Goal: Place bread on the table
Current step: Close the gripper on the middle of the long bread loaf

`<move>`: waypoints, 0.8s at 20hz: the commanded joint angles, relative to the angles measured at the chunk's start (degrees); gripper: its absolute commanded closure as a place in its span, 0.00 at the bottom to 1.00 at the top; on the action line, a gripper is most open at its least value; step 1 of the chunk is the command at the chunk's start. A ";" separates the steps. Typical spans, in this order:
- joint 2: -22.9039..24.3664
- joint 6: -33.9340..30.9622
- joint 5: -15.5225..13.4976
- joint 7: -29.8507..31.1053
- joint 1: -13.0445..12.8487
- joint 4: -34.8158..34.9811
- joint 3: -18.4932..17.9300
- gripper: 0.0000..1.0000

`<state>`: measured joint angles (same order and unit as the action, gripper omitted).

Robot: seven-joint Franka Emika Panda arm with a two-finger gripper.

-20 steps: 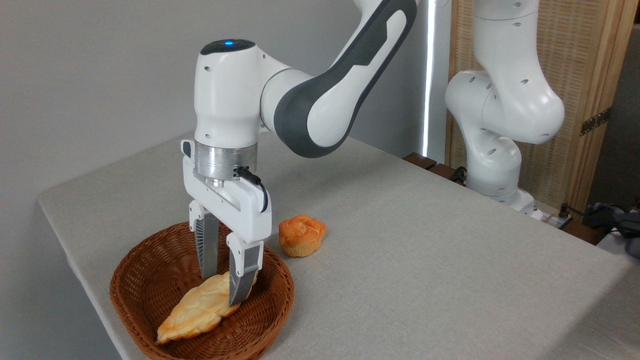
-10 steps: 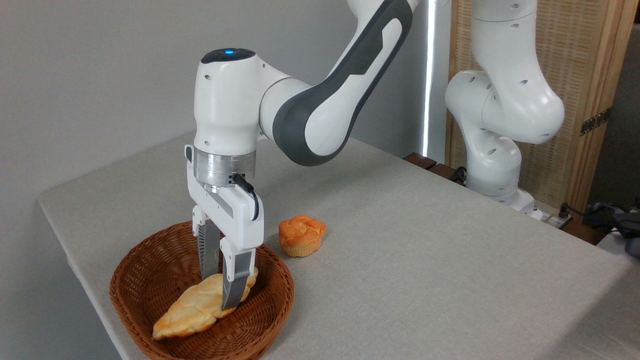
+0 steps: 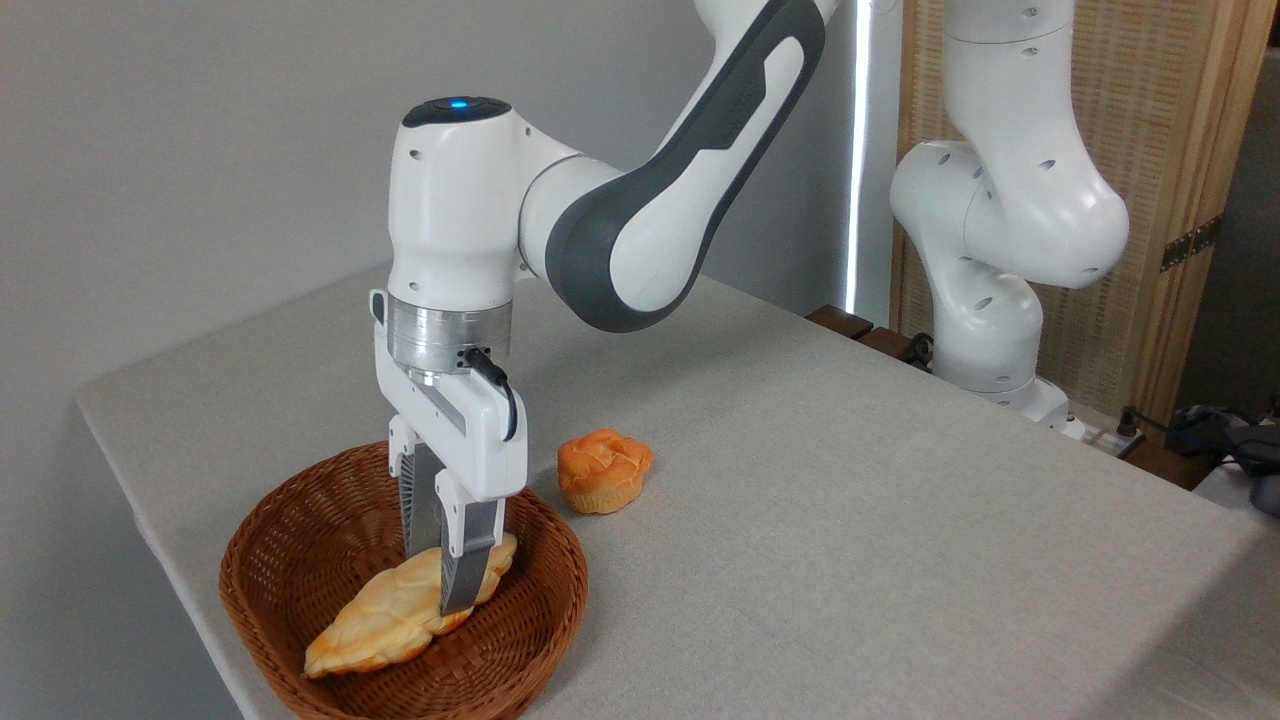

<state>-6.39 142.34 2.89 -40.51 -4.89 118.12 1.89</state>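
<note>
Our gripper (image 3: 440, 578) pinches the bread (image 3: 400, 612) near one end, inside the basket (image 3: 290, 560), so we think the long free end may sag, slip out, or catch the rim when we lift.

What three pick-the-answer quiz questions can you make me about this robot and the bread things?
1. Where is the long braided bread?
A. on the grey cloth
B. in the wicker basket
C. on the floor

2. How many baked things are there?
A. one
B. two
C. four

3. What is the pincer doing?
A. pinching the long bread
B. holding the round bun
C. hanging high over the table

Answers:
1 B, the bread lies inside the brown basket.
2 B, one long bread plus one small orange bun on the cloth.
3 A, the two fingers stand on either side of the bread, closed against it.
</note>
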 commanded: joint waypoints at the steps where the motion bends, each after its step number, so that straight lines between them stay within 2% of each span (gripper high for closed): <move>1: 1.55 1.18 -0.78 -0.71 -0.03 0.53 -0.66 0.63; 4: 2.34 1.01 -2.27 -0.80 -0.03 0.44 -0.93 0.65; 7: 3.39 -0.40 -2.45 -0.71 0.15 0.26 -1.02 0.69; 10: 4.71 -1.10 -4.64 -0.80 0.15 0.09 -1.45 0.69; 16: 12.34 -8.82 -6.23 -0.98 0.06 -0.18 -2.59 0.67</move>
<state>0.57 138.94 -2.06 -40.49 -4.57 117.61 0.41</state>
